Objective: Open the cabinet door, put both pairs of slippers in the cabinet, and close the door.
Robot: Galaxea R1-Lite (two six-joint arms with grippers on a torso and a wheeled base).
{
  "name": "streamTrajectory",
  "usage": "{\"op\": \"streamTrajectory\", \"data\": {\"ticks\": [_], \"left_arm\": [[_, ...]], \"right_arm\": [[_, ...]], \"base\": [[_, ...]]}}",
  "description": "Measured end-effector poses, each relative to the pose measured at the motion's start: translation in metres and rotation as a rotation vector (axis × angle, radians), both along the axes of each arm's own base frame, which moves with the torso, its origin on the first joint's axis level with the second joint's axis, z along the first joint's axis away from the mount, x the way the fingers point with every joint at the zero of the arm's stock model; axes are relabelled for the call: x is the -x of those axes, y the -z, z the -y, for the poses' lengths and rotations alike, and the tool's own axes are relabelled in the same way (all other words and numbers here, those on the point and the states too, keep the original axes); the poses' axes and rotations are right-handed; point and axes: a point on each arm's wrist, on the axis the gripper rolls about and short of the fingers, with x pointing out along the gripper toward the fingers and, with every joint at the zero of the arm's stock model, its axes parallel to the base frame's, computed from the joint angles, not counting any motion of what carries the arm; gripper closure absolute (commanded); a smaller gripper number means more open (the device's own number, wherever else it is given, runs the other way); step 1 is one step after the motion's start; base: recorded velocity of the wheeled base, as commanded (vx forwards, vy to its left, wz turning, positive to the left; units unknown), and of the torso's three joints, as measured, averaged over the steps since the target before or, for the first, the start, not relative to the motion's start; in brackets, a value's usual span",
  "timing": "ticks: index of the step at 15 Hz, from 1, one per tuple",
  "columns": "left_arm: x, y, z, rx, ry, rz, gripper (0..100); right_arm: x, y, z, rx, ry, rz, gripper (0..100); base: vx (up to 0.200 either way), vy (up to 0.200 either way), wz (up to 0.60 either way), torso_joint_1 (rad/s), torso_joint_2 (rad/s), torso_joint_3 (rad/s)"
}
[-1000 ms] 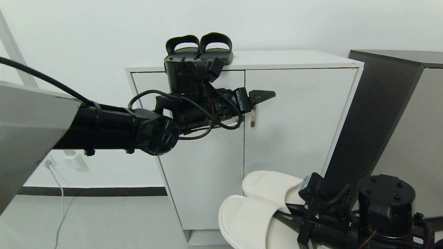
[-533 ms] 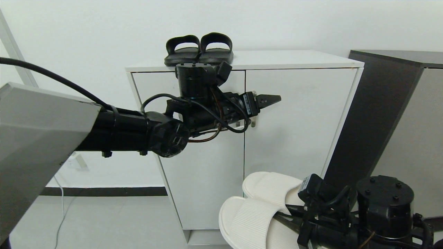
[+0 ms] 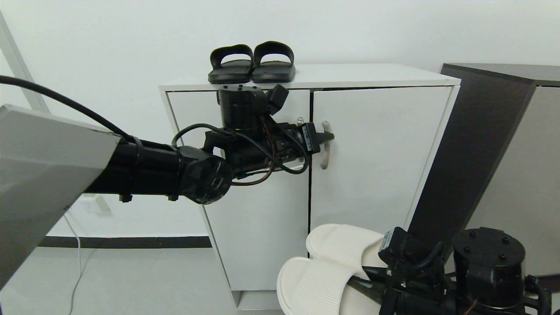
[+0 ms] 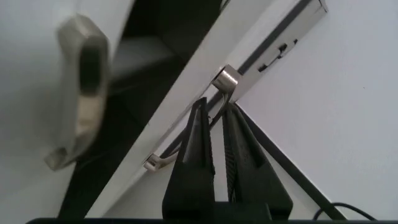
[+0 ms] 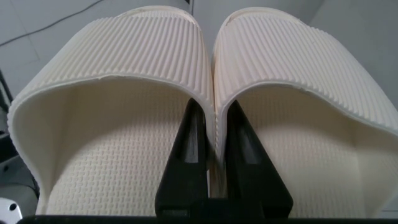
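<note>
At the front of the white cabinet (image 3: 372,74), the right-hand cabinet door (image 3: 376,153) stands slightly ajar, with a dark gap along its top and along the edge where it meets the left-hand door (image 3: 258,218). Its metal handle (image 3: 324,161) sits close to that edge, and the left gripper (image 3: 328,137) lies level across the handle's upper part. In the left wrist view the left gripper (image 4: 214,109) has its jaws drawn together with only a thin slit between them. The tips are just below the handle's upper post (image 4: 227,79), and dark cabinet interior shows beyond the door edge. Whether the jaws pinch the handle or only hook it I cannot tell. The second handle (image 3: 300,120), on the left-hand door, is just beside the gripper's wrist.

On the cabinet top, near its front left edge, the black slippers (image 3: 251,61) stand side by side, toes toward the wall (image 3: 109,43).

Low in front of the cabinet door, the white slippers (image 3: 323,267) are held off the floor (image 3: 131,280) by the right gripper (image 5: 214,124). Its jaws are clamped on the two inner side walls of the pair, pressing them together.

A dark grey unit (image 3: 481,131) stands against the cabinet's right side. On the wall to the left are a wall socket (image 3: 92,204) with a cable hanging from it and a black stripe (image 3: 122,242) along the base.
</note>
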Motion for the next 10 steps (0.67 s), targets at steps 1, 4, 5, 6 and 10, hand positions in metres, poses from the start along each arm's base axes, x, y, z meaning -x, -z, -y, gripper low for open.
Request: {"op": "streamTrajectory", "data": {"ticks": [1, 4, 5, 6, 10], "left_arm": [[0.003, 0.000, -0.001, 0.001, 0.001, 0.001, 100], [0.012, -0.002, -0.004, 0.000, 0.008, -0.004, 100], [0.017, -0.003, -0.004, 0.000, 0.013, -0.006, 100], [0.024, -0.004, -0.004, -0.003, 0.018, -0.010, 100], [0.058, -0.014, -0.013, -0.001, 0.023, -0.003, 100]], "right_arm": [[0.002, 0.000, 0.001, -0.001, -0.016, -0.005, 100], [0.005, 0.001, 0.003, 0.001, -0.030, -0.009, 100], [0.006, 0.001, 0.003, 0.000, -0.031, -0.008, 100], [0.006, 0.001, 0.003, -0.001, -0.031, -0.008, 100], [0.009, -0.001, 0.002, -0.004, -0.043, -0.004, 100]], "base": [[0.000, 0.000, 0.00, 0.000, 0.00, 0.000], [0.000, 0.000, 0.00, 0.000, 0.00, 0.000], [0.000, 0.000, 0.00, 0.000, 0.00, 0.000], [0.000, 0.000, 0.00, 0.000, 0.00, 0.000], [0.000, 0.000, 0.00, 0.000, 0.00, 0.000]]}}
